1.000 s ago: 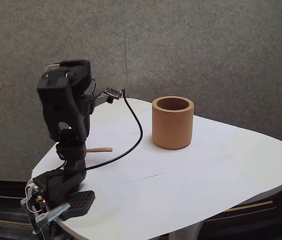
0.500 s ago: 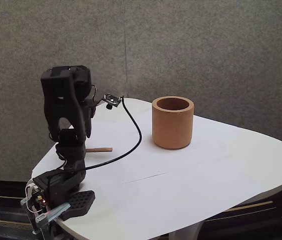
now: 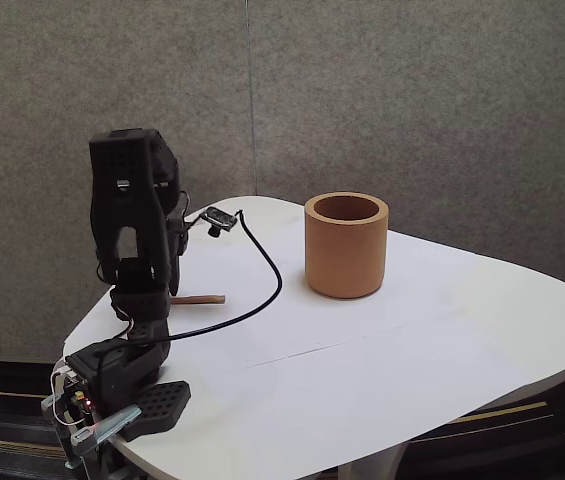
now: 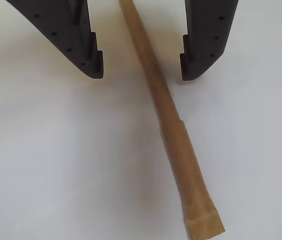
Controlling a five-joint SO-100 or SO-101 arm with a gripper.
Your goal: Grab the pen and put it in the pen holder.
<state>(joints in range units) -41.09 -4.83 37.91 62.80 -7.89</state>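
The pen [image 4: 173, 130] is a thin tan wooden stick lying flat on the white table, running from the top centre to the bottom right of the wrist view. My gripper [image 4: 141, 71] is open, one black finger [image 4: 76, 35] on each side of the pen's upper part, with clear gaps to both. In the fixed view only a short tan end of the pen [image 3: 202, 298] shows beside the folded black arm [image 3: 134, 215] at the table's left edge. The pen holder [image 3: 347, 246], a thick orange-tan cup, stands upright near the table's middle, well to the right of the arm.
A black cable [image 3: 262, 270] loops from the arm over the table between the pen and the cup. The arm's base [image 3: 122, 385] is clamped at the table's front-left edge. Grey partition walls stand behind. The white table [image 3: 412, 350] is bare to the right.
The arm's upper section has swung from tilted to more upright, and the small camera on the cable has dropped lower and leftward. Pen and cup have not moved.
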